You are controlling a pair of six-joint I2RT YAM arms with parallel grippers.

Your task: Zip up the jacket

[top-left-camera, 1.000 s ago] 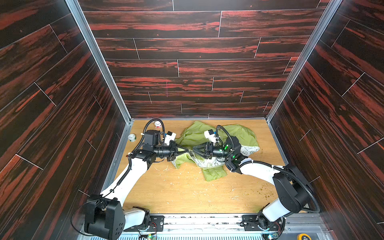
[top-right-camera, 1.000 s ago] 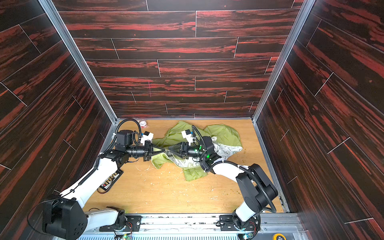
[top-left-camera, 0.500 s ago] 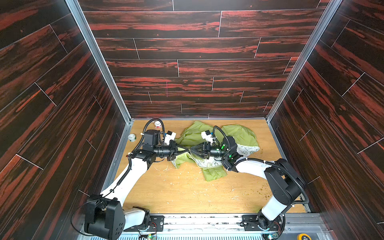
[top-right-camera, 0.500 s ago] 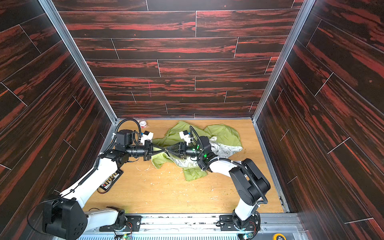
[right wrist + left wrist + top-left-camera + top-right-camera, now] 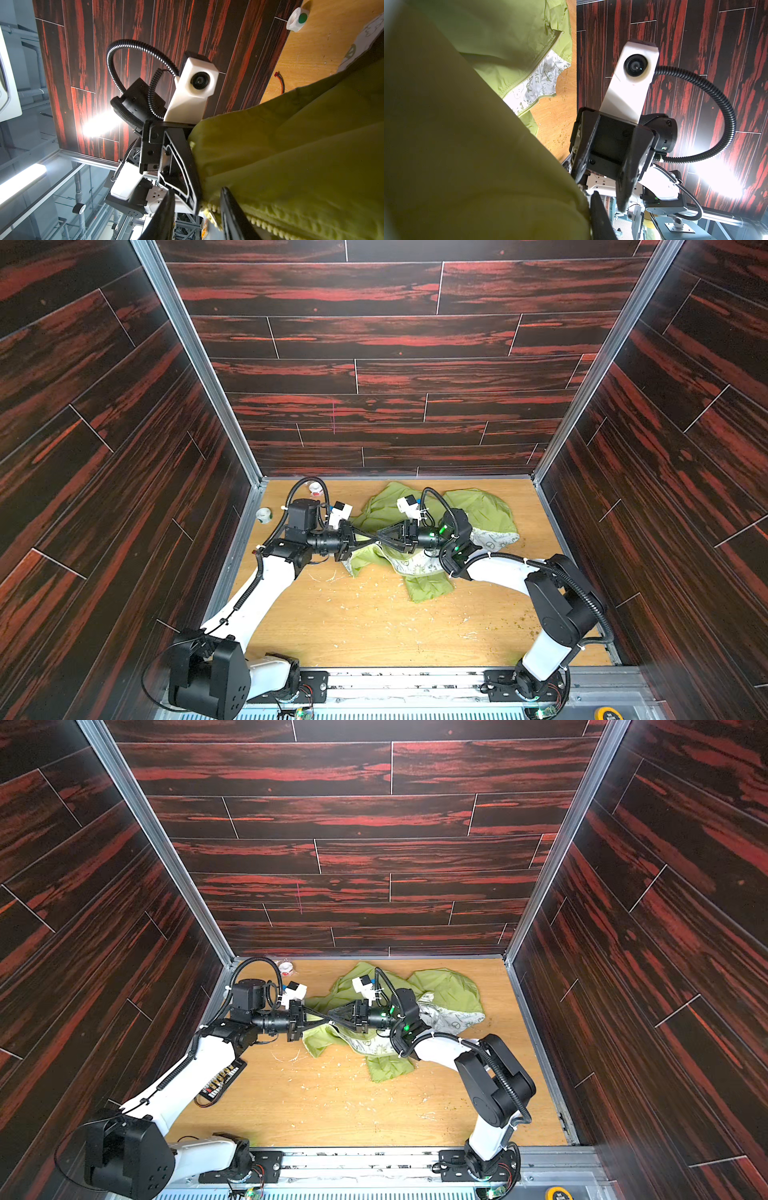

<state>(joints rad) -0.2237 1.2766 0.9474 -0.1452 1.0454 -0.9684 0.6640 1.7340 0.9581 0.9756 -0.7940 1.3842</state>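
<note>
The lime-green jacket (image 5: pixel 478 510) (image 5: pixel 449 986) lies crumpled at the back middle of the table, its pale patterned lining (image 5: pixel 494 537) showing. Both grippers meet tip to tip over its left part. My left gripper (image 5: pixel 362 537) (image 5: pixel 588 216) is shut on a fold of jacket (image 5: pixel 477 145) fabric; only one of its fingers (image 5: pixel 600 218) shows. My right gripper (image 5: pixel 384 537) (image 5: pixel 197 218) faces it with jaws apart. The end of the green zipper teeth (image 5: pixel 209 214) sits between them, close to one of its fingers (image 5: pixel 232 216). More zipper (image 5: pixel 537 60) runs along the lining edge.
A white tape roll (image 5: pixel 263 515) and a small white-and-red object (image 5: pixel 316 489) lie at the back left. A circuit board (image 5: pixel 220 1081) sits by the left wall. Pale flecks litter the wooden table (image 5: pixel 374 622). Dark panelled walls close in three sides.
My right gripper has moved left toward the left gripper and its jaws have narrowed; its elbow has swung inward. The left arm has stayed still.
</note>
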